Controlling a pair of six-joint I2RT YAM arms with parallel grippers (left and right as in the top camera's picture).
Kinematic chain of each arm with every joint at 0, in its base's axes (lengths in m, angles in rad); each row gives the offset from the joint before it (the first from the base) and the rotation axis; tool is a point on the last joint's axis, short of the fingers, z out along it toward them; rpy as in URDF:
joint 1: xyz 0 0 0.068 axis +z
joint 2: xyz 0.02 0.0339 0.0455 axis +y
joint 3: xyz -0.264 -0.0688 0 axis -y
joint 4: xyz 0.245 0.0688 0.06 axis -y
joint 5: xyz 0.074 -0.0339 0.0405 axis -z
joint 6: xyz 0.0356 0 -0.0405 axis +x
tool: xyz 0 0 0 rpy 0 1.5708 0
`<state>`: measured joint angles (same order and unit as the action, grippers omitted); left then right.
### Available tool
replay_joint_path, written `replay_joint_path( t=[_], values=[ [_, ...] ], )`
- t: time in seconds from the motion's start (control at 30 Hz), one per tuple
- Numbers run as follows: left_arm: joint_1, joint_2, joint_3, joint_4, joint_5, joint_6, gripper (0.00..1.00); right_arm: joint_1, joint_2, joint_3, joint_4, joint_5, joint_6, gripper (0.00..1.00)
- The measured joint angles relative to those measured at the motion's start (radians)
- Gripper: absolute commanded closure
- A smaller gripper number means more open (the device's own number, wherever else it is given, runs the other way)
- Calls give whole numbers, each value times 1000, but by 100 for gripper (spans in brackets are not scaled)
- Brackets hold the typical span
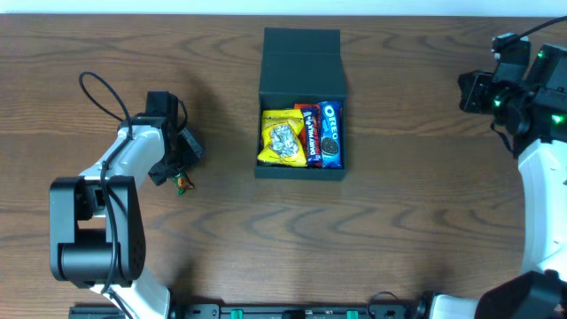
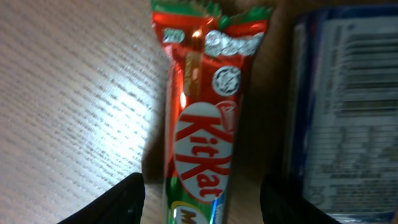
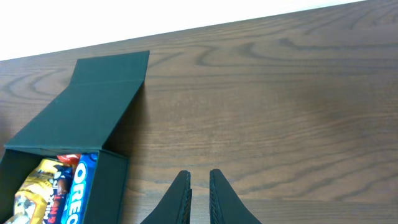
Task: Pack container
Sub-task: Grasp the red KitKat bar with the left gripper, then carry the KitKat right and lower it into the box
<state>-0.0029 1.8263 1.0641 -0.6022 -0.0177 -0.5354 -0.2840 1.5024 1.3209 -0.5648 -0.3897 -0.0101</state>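
The dark grey-green container [image 1: 299,170] stands at the table's middle, its flap lid [image 1: 301,51] open to the back. Inside lie a yellow packet [image 1: 282,137], a red packet [image 1: 309,124] and a blue Oreo packet [image 1: 330,133]. The container also shows in the right wrist view [image 3: 109,177]. My left gripper [image 1: 181,168] is low over the table at the left. It is open, with a red and green KitKat bar [image 2: 202,124] lying between its fingers [image 2: 202,185], untouched. My right gripper [image 3: 199,186] is shut and empty, at the far right [image 1: 471,92].
A blue packet with white print [image 2: 348,106] lies on the table right beside the KitKat bar. The tip of the KitKat bar [image 1: 183,185] pokes out below the left gripper. The wooden table [image 1: 399,221] runs on to the white back edge.
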Motion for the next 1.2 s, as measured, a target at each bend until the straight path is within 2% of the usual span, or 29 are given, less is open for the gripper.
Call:
replay_joint_path(
  t=[0.13, 0.23, 0.3, 0.43, 0.6, 0.67, 0.8, 0.93, 1.07, 1.2],
  values=[
    [0, 0, 0, 8, 6, 16, 37, 0, 0, 0, 0, 0, 2, 88],
    [0, 3, 0, 9, 8, 20, 48, 0, 0, 0, 0, 0, 2, 88],
    [0, 7, 0, 9, 11, 24, 50, 0, 0, 0, 0, 0, 2, 88],
    [0, 11, 0, 9, 12, 35, 61, 0, 0, 0, 0, 0, 2, 89],
    [0, 11, 0, 9, 12, 39, 64, 0, 0, 0, -5, 0, 2, 88],
    [0, 11, 0, 9, 13, 38, 70, 0, 0, 0, -8, 0, 2, 88],
    [0, 11, 0, 9, 14, 39, 75, 0, 0, 0, -13, 0, 2, 89],
    [0, 11, 0, 8, 15, 39, 87, 0, 0, 0, -14, 0, 2, 89],
    [0, 11, 10, -21, 23, 39, 94, 0, 0, 0, -14, 0, 2, 89],
    [0, 18, 76, -104, 32, 39, 94, 0, 0, 0, -14, 0, 2, 89]
  ],
)
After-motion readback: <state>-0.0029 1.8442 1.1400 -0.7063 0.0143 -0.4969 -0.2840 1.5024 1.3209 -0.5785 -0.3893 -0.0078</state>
